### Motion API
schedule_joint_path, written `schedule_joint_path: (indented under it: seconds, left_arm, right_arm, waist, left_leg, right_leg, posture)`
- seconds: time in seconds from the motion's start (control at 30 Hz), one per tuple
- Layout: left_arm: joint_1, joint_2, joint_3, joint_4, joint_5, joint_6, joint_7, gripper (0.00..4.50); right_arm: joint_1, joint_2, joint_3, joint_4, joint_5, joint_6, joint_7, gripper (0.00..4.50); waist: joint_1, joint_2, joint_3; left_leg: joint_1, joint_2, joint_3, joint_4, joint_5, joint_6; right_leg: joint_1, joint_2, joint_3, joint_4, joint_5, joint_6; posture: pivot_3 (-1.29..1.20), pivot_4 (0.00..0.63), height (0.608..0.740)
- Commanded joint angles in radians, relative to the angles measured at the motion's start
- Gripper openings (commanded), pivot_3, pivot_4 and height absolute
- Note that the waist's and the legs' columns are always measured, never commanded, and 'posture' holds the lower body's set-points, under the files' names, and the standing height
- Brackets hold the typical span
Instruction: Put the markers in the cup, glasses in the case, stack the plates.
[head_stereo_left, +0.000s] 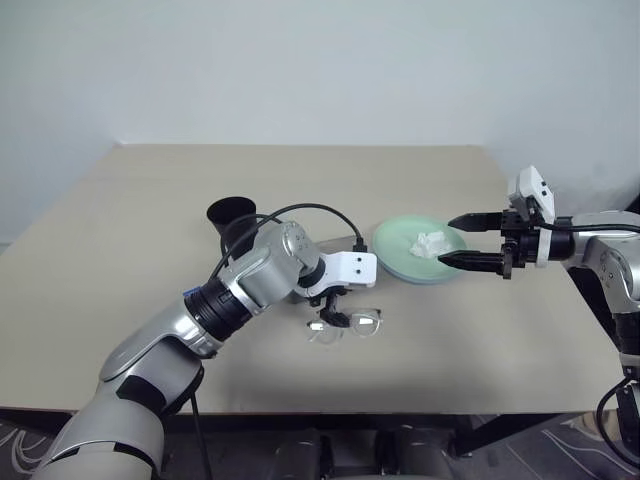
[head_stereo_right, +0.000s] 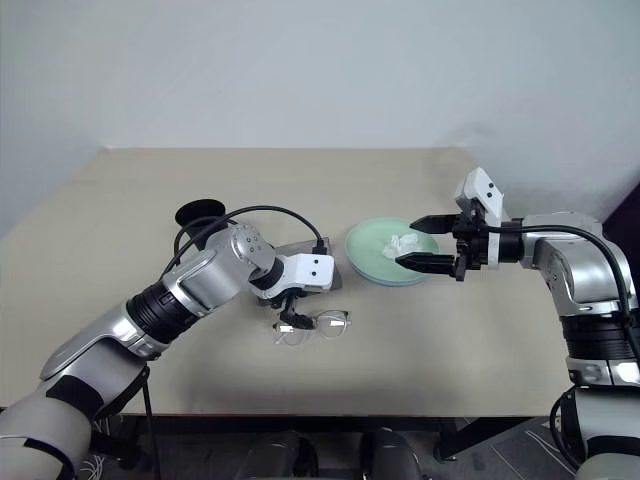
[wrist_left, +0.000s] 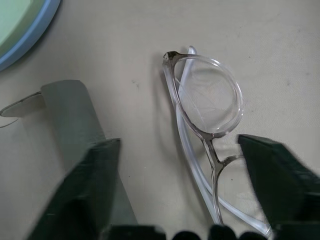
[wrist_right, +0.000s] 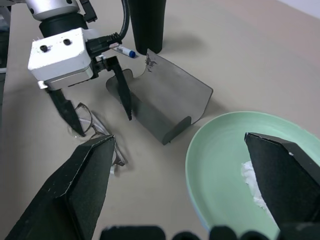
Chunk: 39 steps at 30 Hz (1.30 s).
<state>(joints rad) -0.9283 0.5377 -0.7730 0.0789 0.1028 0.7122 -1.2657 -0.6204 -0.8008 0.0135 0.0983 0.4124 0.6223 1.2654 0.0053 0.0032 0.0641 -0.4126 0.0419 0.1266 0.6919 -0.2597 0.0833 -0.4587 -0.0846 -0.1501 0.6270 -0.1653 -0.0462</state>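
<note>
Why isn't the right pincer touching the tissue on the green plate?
Apart. In the right wrist view the right pincer stands open, with one finger partly hiding the tissue.

The beige desk (head_stereo_left: 120, 220) carries a black cup (head_stereo_left: 231, 222), an open grey case (wrist_right: 165, 107) and clear glasses (head_stereo_left: 352, 324). A marker (wrist_right: 124, 50) lies by the cup. The stacked plates (head_stereo_left: 395, 246) sit beside the case.

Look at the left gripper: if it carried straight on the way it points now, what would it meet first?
Most likely the glasses: the left gripper points down at the table with open jaws on either side of the frame.
</note>
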Motion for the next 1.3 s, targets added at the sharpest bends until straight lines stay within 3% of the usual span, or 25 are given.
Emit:
schedule_joint_path:
  seconds: [0.03, 0.27, 0.93, 1.03, 1.2, 1.3]
  left_arm:
    - [-0.027, -0.002, 0.016, -0.008, 0.019, -0.013, -0.013, 2.47]
    - [-0.014, -0.005, 0.013, -0.016, 0.027, -0.014, -0.026, 0.03]
    - [-0.065, 0.006, 0.084, -0.016, 0.013, -0.027, -0.071, 0.03]
    - [-0.074, 0.021, 0.09, -0.053, -0.002, 0.028, -0.102, 0.69]
    - [-0.085, -0.008, 0.085, -0.089, -0.019, 0.282, -0.064, 2.37]
    - [-0.11, -0.034, 0.071, -0.098, -0.047, 0.459, -0.039, 2.37]
  right_arm:
    - [-0.013, -0.016, -0.038, -0.04, 0.026, -0.002, -0.006, 4.5]
    - [-0.005, -0.025, -0.042, -0.052, 0.037, 0.005, -0.011, 4.5]
    - [-0.025, -0.015, -0.023, -0.027, 0.027, -0.007, -0.013, 4.5]
    - [-0.022, -0.015, -0.021, -0.027, 0.025, -0.008, -0.013, 4.5]
    - [-0.022, -0.014, -0.018, -0.027, 0.026, -0.005, -0.012, 4.5]
    - [-0.022, -0.013, -0.014, -0.028, 0.026, -0.003, -0.011, 4.5]
  waist:
    - [0.0, 0.0, 0.0]
    - [0.0, 0.0, 0.0]
    - [0.0, 0.0, 0.0]
    - [0.0, 0.0, 0.0]
    - [0.0, 0.0, 0.0]
    - [0.001, 0.0, 0.0]
  left_leg:
    - [0.0, 0.0, 0.0, 0.0, 0.0, 0.0]
    - [0.0, 0.0, 0.0, 0.0, 0.0, 0.0]
    - [0.0, 0.0, 0.0, 0.003, -0.001, 0.001]
    - [0.0, 0.0, 0.0, 0.003, -0.001, 0.001]
    - [0.0, 0.0, 0.0, 0.004, -0.001, 0.002]
    - [-0.001, 0.0, -0.001, 0.005, -0.001, 0.002]
  right_leg:
    - [0.0, 0.0, 0.0, 0.0, 0.0, 0.0]
    - [0.0, 0.0, 0.0, 0.0, 0.0, 0.0]
    - [0.0, 0.0, 0.0, 0.001, 0.0, 0.0]
    - [0.0, 0.0, 0.0, 0.001, 0.0, 0.0]
    - [0.001, 0.0, 0.0, 0.002, 0.0, 0.0]
    - [0.001, 0.0, 0.001, 0.003, 0.0, 0.0]
  posture:
    - [0.0, 0.0, 0.732]
    - [0.0, 0.0, 0.732]
    - [0.0, 0.0, 0.732]
    - [0.0, 0.0, 0.732]
    - [0.0, 0.0, 0.732]
    - [0.0, 0.0, 0.732]
